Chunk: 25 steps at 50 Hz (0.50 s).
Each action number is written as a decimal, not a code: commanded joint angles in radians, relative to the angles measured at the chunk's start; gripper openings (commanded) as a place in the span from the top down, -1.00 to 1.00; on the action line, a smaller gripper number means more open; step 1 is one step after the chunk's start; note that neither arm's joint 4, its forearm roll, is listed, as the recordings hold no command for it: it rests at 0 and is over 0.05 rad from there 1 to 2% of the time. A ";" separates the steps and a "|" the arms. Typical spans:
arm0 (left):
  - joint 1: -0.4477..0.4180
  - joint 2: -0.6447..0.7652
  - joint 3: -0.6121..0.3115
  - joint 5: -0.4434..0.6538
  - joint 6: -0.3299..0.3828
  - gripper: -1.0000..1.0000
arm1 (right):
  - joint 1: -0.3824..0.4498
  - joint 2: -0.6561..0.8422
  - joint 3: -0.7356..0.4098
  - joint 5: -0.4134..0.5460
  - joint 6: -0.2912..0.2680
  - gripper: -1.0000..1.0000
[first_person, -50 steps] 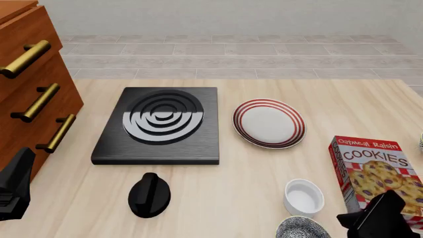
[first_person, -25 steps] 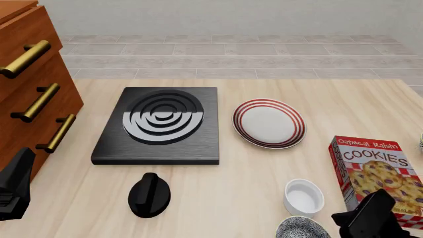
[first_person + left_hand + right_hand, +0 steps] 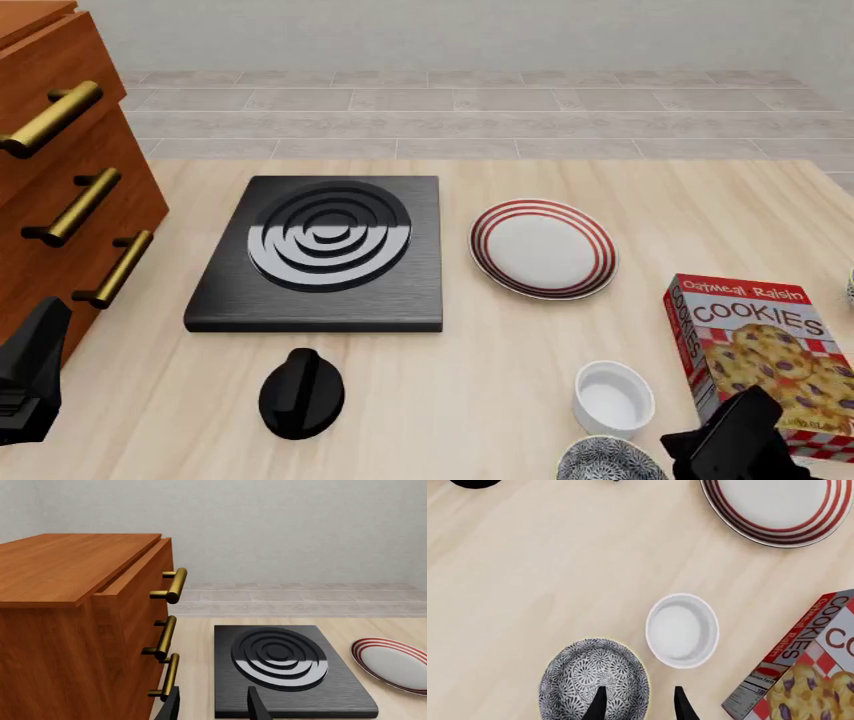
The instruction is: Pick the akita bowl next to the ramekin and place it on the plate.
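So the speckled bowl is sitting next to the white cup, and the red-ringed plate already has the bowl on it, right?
Not quite. The speckled bowl is next to the white cup, but the red-ringed plate has nothing on it. The right wrist view shows the bowl on the table with the right gripper open above its rim; the front view shows the bare plate.

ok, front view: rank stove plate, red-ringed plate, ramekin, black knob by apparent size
1. Stove plate, clearly largest.
2. Red-ringed plate.
3. Ramekin and black knob: look about alike, and both sit nearer the camera than the plates, so not ranked.
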 commanded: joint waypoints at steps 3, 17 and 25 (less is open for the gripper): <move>0.000 0.000 0.000 0.000 0.000 -1.00 | 0.000 0.048 0.022 -0.062 0.003 -1.00; 0.000 0.000 0.000 0.000 0.000 -1.00 | 0.000 0.033 0.025 -0.052 0.007 1.00; 0.000 0.000 0.000 0.000 0.000 -1.00 | -0.005 0.011 0.022 -0.032 0.002 1.00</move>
